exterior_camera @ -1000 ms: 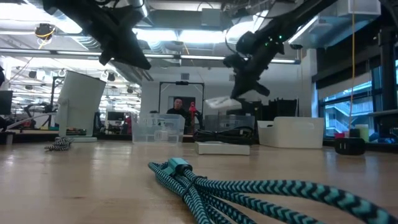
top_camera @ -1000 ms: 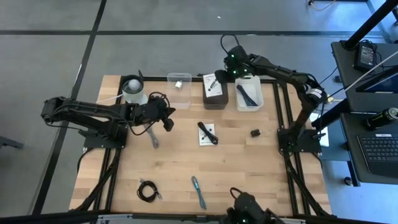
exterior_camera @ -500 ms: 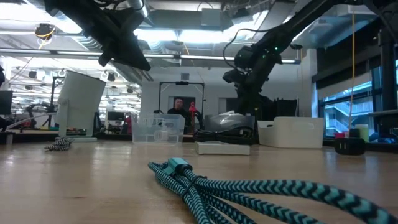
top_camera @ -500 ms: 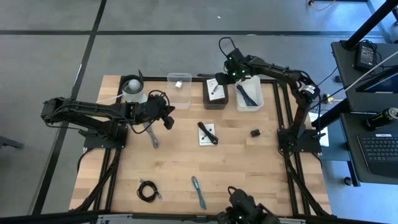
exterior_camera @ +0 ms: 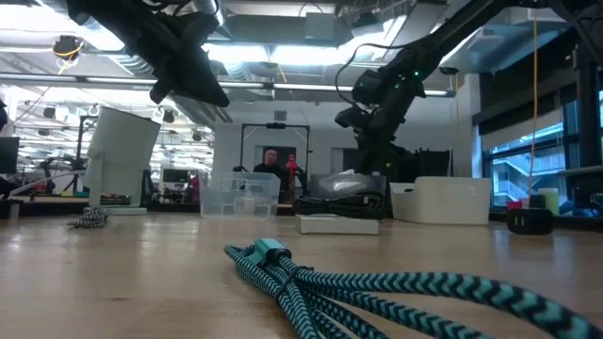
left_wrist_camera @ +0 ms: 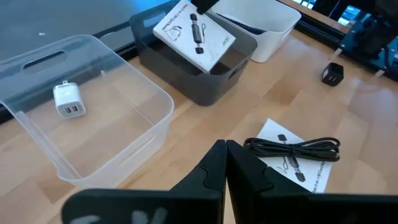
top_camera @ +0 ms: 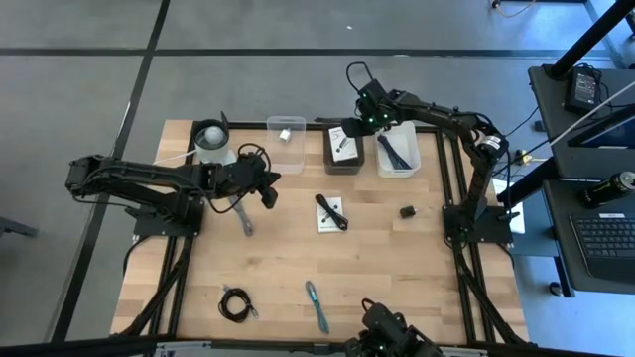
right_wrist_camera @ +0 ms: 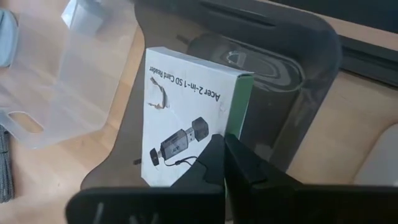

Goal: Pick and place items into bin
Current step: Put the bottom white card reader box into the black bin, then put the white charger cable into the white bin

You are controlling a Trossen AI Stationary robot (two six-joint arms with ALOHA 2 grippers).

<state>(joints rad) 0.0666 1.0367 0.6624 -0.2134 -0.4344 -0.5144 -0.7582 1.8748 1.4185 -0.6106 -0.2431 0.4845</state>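
While the right pincer was pressed together on the edge of a white card, the card was held tilted just over the grey bin directly below, evidently so that it would fall inside on release. Other items were left on the worktop. The left pincer was kept pressed together, empty, waiting above the worktop.
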